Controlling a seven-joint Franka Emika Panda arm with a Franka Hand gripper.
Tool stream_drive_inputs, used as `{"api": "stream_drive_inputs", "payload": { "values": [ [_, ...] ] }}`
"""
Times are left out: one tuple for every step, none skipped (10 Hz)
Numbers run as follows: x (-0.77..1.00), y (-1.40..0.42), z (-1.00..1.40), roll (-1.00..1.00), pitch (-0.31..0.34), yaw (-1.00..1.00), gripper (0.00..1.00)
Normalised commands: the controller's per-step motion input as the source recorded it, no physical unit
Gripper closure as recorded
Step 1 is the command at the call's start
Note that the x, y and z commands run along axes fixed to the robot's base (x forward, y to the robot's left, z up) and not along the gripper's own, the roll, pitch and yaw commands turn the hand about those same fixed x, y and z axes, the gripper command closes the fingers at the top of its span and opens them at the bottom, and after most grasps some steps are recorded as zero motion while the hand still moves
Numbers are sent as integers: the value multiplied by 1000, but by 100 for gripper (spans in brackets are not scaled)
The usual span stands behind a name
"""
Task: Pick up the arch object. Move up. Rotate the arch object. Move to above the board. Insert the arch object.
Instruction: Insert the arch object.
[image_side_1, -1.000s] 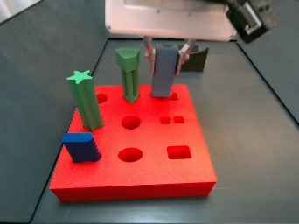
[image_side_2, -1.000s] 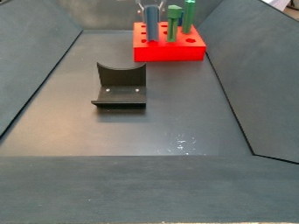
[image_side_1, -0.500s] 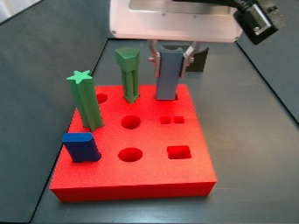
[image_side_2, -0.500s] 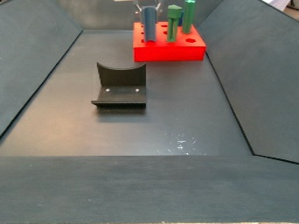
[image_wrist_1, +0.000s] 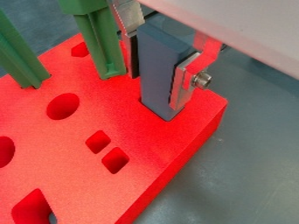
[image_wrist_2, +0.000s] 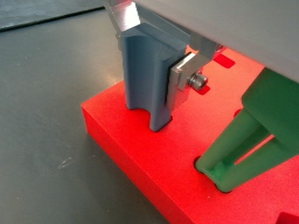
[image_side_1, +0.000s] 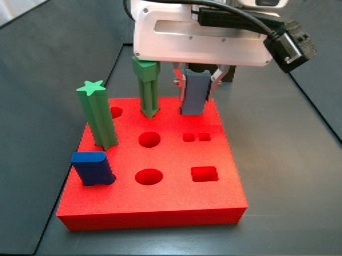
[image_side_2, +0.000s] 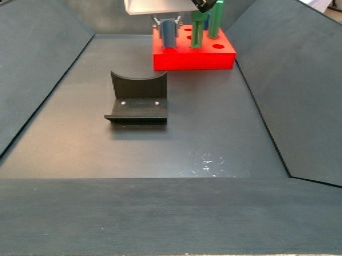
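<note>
Insertion is under way: gripper, clamped on the slate-blue arch object whose foot has entered the red board at upper centre of a wrist view, should descend straight, keeping it upright.

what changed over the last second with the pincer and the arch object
The pincer came down, pushing the arch object lower into the board; less of the peg now shows above the red top. The fingers stay clamped on it. The green pegs, blue block and fixture did not move.
</note>
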Motion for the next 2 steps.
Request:
{"api": "stream_drive_inputs", "payload": {
  "values": [
    [0,0,-14,0,-70,0,100],
    [0,0,0,0,0,0,100]
  ]
}}
